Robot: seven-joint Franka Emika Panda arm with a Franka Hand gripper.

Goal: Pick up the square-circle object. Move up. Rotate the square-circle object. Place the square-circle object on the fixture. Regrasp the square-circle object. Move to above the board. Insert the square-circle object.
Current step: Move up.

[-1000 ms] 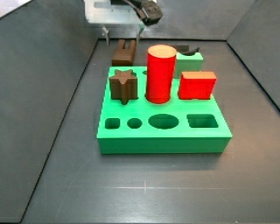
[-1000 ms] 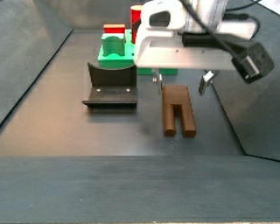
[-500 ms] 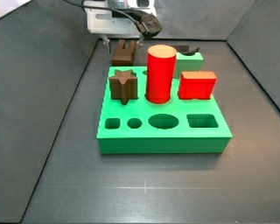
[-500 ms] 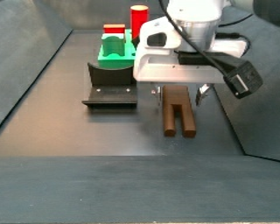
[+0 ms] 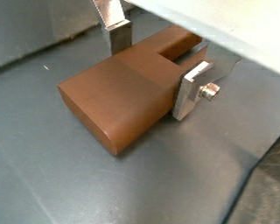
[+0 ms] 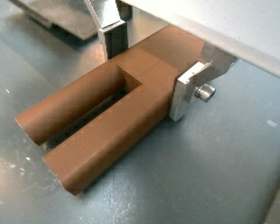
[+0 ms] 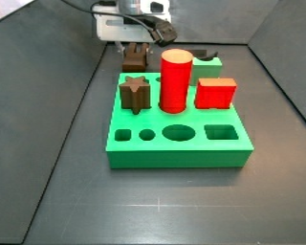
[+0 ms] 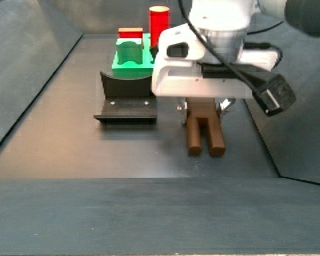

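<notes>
since a second ago the tool [image 8: 207, 108] has sunk onto the peg [image 8: 203, 133] lying on the floor beside the fixture [image 8: 125, 97], ready for pickup. in both wrist views its fingers [image 5: 194, 89] straddle the peg [image 6: 108, 119], closing onto its sides; arm points straight down.

No readable text anywhere, no labels, brands or numbers on the gripper [image 6: 149, 61], its jaws, or anything between them.

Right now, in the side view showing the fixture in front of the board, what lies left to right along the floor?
Dark L-shaped fixture → long dark brown square-circle object, with the gripper down over it.
</notes>
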